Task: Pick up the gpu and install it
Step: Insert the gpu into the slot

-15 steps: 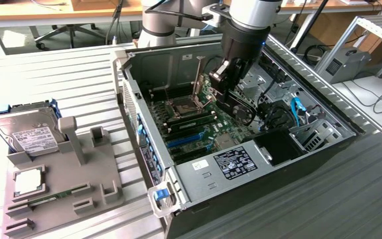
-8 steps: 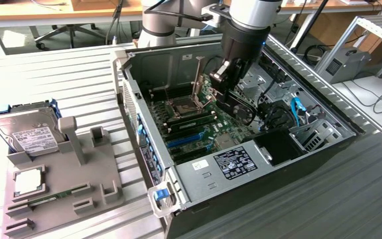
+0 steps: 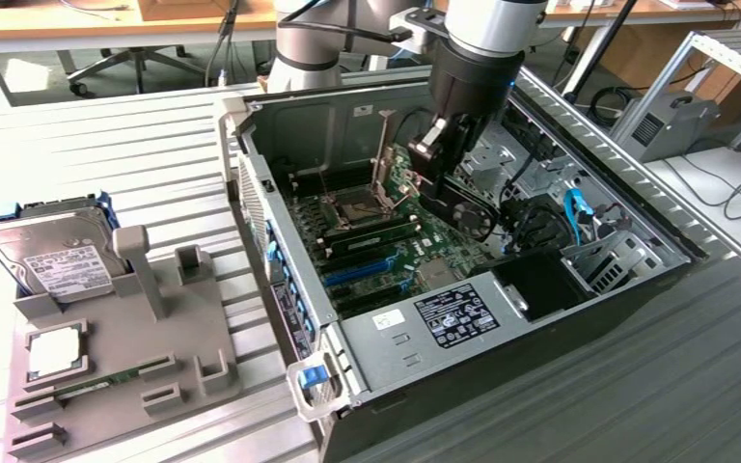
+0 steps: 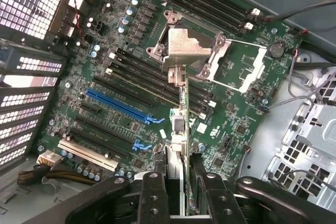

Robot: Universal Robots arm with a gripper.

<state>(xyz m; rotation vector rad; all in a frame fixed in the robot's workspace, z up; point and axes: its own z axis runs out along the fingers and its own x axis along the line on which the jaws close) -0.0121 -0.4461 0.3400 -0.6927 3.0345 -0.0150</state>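
Cables (image 3: 535,228) and drive cage (image 3: 609,258) stand close beside the claw (image 4: 178,179).

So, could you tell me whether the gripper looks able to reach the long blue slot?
Probably yes: the gripper, shut on the gpu, hangs above the motherboard, and the blue slot lies bare off to one side, with no cable or card over it.

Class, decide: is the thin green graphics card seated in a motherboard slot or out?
Out. The pincer grips the thin green graphics card edge-on above the green motherboard; the long blue slot lies bare.
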